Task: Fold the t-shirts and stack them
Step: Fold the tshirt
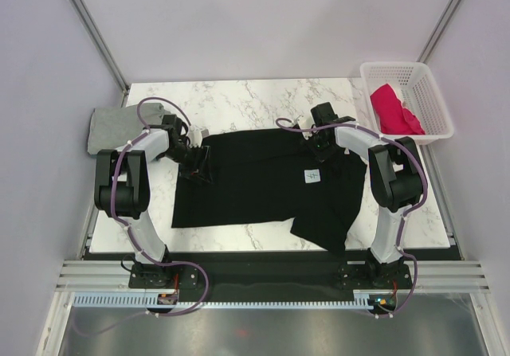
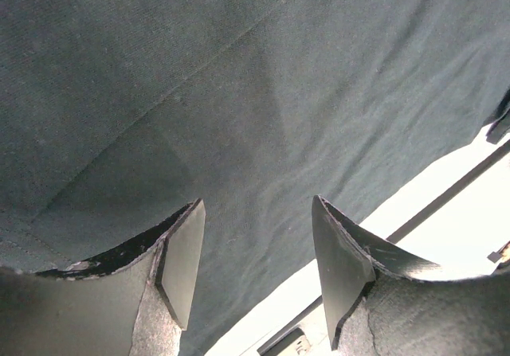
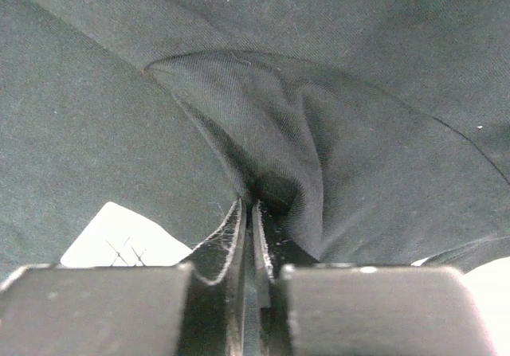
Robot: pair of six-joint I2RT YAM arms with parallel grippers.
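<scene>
Top external shows three soft shirts: a black t-shirt (image 1: 263, 185) spread on the marble table (image 1: 255, 97), a grey t-shirt (image 1: 115, 125) at ten o'clock, a crimson-pink t-shirt (image 1: 392, 107) in the lattice basket (image 1: 434, 93) at two. The right gripper (image 3: 249, 213) pinches a raised black fold; the left gripper (image 2: 255, 260) gapes, empty, over the black t-shirt's nine o'clock edge.

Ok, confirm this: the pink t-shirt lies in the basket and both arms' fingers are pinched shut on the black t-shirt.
Wrong on one count: only the right fingers are pinched shut on the black t-shirt. The left wrist view shows the left fingers standing open over the cloth. The pink t-shirt does lie in the basket.
</scene>
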